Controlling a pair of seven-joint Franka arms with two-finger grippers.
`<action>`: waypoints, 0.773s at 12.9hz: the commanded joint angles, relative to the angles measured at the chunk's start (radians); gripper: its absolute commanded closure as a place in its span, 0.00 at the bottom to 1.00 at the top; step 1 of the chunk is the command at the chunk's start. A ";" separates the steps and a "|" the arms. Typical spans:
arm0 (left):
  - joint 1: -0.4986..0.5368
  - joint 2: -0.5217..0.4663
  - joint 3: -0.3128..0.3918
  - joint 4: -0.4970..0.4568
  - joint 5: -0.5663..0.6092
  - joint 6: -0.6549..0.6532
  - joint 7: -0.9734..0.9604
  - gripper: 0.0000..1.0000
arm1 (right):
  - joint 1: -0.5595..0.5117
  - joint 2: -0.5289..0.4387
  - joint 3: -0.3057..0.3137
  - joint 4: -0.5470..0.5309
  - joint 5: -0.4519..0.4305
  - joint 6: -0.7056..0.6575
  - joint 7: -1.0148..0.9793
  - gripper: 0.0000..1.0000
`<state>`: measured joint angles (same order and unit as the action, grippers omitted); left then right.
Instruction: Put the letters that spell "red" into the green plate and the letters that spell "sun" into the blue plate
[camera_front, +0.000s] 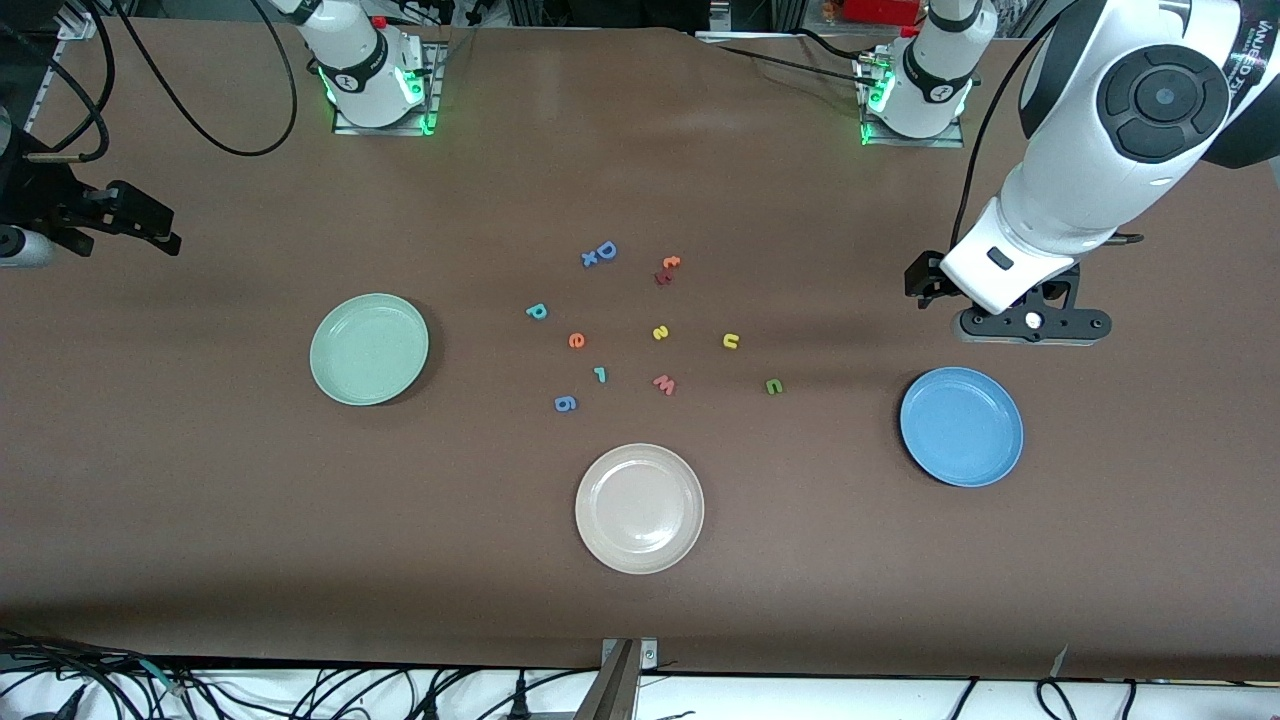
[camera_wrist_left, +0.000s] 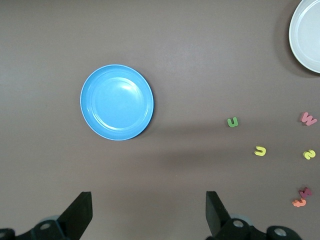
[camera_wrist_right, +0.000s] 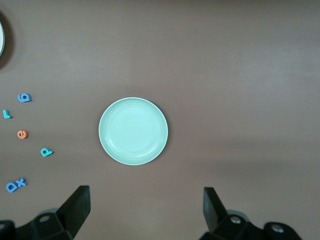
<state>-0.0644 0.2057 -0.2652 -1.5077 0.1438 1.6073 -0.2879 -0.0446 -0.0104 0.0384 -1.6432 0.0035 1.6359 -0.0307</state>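
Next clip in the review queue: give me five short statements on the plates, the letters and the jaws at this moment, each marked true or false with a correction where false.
1. The green plate holds no letters. True.
2. The yellow u lies in the blue plate. False: it lies on the table, among the loose letters.
3. The left gripper has its jaws open, above the table near the blue plate. True.
4. The orange e lies between the teal p and the teal r. True.
5. The right gripper is shut on the olive-green n. False: its jaws are open and empty; the n lies on the table.
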 joint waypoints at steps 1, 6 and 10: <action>0.012 0.000 0.006 0.020 -0.029 -0.007 0.042 0.00 | 0.015 0.003 -0.012 0.017 0.007 -0.015 0.029 0.00; 0.109 0.060 0.006 0.096 -0.033 -0.001 0.213 0.00 | 0.012 0.013 -0.012 0.023 0.004 -0.019 0.032 0.00; 0.117 0.060 0.004 0.096 -0.033 0.000 0.223 0.00 | 0.014 0.013 -0.012 0.023 0.003 -0.022 0.032 0.00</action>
<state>0.0513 0.2524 -0.2548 -1.4430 0.1434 1.6130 -0.0899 -0.0430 -0.0054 0.0352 -1.6423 0.0034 1.6343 -0.0082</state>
